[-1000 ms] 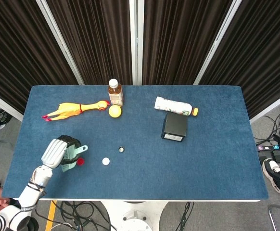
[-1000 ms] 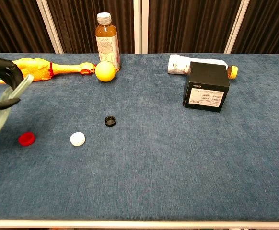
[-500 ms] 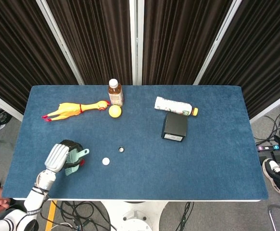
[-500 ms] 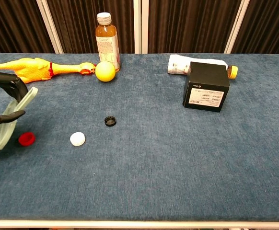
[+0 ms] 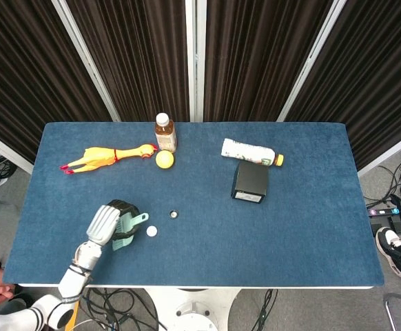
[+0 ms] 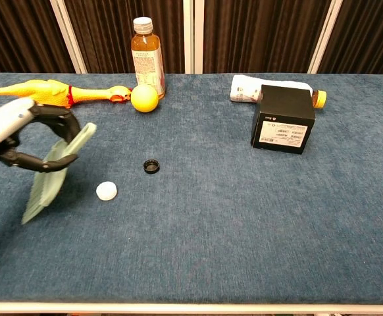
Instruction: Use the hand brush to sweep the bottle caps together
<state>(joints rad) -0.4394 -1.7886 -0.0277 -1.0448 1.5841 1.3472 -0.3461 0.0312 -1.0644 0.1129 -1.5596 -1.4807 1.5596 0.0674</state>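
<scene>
My left hand point(image 5: 106, 223) point(image 6: 10, 133) grips a pale green hand brush point(image 5: 126, 233) point(image 6: 52, 172) at the front left of the blue table point(image 5: 304, 227). The brush is tilted, with its bristle end down on the cloth. A white bottle cap point(image 5: 151, 232) point(image 6: 106, 191) lies just right of the brush, a small gap apart. A black cap point(image 5: 173, 214) point(image 6: 151, 166) lies further right and back. No red cap shows in either view. My right hand shows partly at the right edge of the head view.
Along the back stand a yellow rubber chicken point(image 5: 104, 156), an upright amber bottle point(image 5: 164, 132) and a yellow ball point(image 5: 163, 159). A lying bottle point(image 5: 251, 152) and a black box point(image 5: 250, 181) sit at the back right.
My left hand has carried the brush to the right, close to the white cap. The red cap, seen beside the brush before, no longer shows.
</scene>
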